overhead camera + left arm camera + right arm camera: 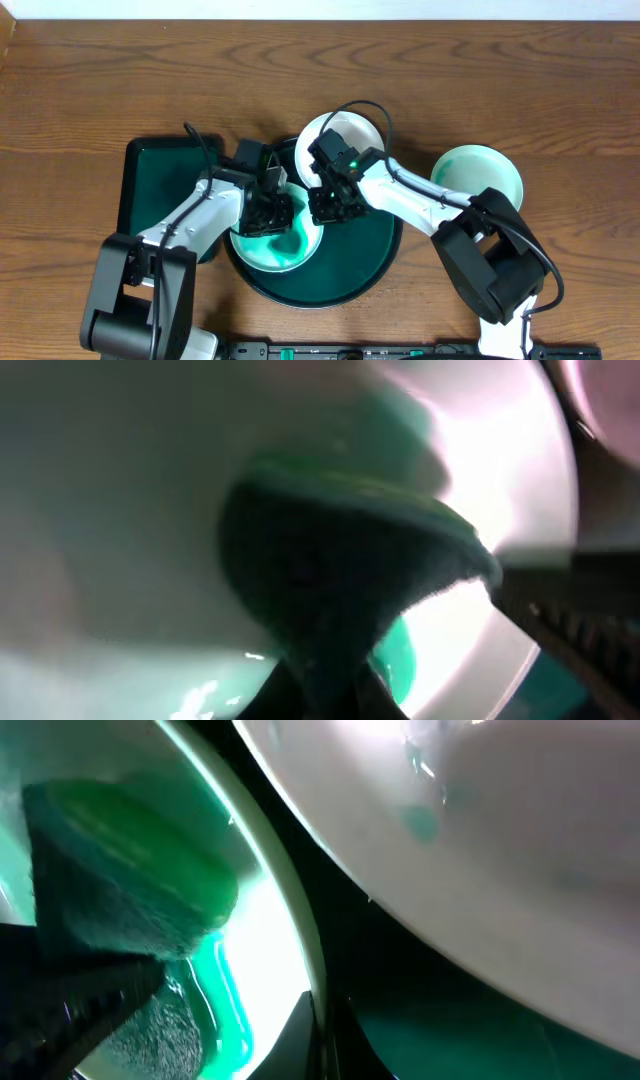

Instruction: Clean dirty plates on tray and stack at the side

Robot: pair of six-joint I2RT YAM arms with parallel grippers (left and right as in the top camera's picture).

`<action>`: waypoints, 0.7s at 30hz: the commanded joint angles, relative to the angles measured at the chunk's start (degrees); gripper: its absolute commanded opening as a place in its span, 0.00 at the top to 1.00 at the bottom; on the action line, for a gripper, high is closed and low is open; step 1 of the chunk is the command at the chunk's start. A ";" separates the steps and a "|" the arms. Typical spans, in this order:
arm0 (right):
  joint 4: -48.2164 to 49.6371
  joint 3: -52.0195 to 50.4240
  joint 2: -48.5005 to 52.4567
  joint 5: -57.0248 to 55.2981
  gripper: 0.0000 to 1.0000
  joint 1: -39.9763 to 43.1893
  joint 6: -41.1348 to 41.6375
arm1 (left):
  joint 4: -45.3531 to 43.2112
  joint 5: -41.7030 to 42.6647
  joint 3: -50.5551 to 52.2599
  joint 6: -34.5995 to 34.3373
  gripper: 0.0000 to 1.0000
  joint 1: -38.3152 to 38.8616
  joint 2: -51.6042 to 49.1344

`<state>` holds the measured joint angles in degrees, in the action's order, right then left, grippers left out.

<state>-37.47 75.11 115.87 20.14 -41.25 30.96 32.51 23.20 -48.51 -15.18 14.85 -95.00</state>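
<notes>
Left gripper (268,212), pinching a sponge (340,570), sits right on the smeared plate (280,252) in the tray (368,250), right gripper (328,208) at its right rim, can't tell if that one's clamped.

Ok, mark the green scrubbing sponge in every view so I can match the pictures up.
Overhead: the sponge is left of centre, mostly hidden under the left gripper.
Left wrist: it fills the middle of the picture, dark with a green upper edge.
Right wrist: it is at the far left, green on top.
Shared landmark: the teal-smeared plate it presses on.
</notes>
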 commanded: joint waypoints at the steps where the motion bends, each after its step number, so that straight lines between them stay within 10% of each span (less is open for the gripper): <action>1: -0.26 0.33 0.83 -0.57 0.99 0.44 -0.66 | -1.31 -27.41 0.28 -12.28 0.93 -0.31 -1.49; 10: -0.26 0.33 0.83 -0.57 0.99 0.46 -0.83 | 8.50 -34.29 0.28 -20.50 0.92 -0.31 -1.49; 21: -0.24 0.33 0.83 -0.57 0.99 0.46 -0.83 | 13.70 8.48 0.28 10.67 0.93 -0.31 -1.49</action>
<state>-37.28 75.16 115.87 20.58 -41.04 30.57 45.82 13.93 -50.52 -18.15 13.89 -94.30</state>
